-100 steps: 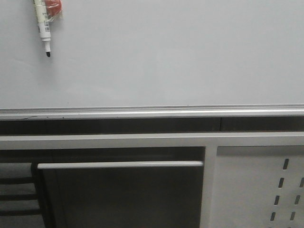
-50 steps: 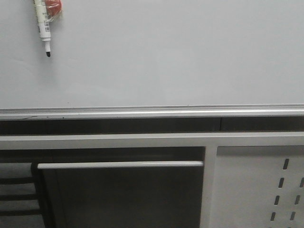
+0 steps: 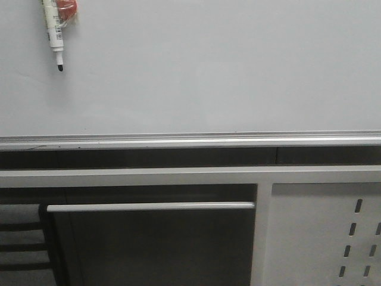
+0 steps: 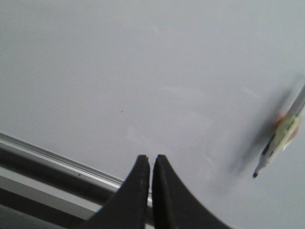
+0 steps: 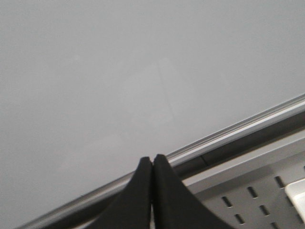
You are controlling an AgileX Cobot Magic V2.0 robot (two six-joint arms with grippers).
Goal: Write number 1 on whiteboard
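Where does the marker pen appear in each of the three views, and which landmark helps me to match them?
Front view: the marker pen is at the top left, on the whiteboard, tip pointing down.
Left wrist view: the pen is at the right edge, blurred, with the shut left gripper apart from it.
Right wrist view: the pen is not in it.
Shared landmark: the silver rail along the board's lower edge.

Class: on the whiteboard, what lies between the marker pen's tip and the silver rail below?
Only bare whiteboard, front view: no stroke between marker pen and silver rail.
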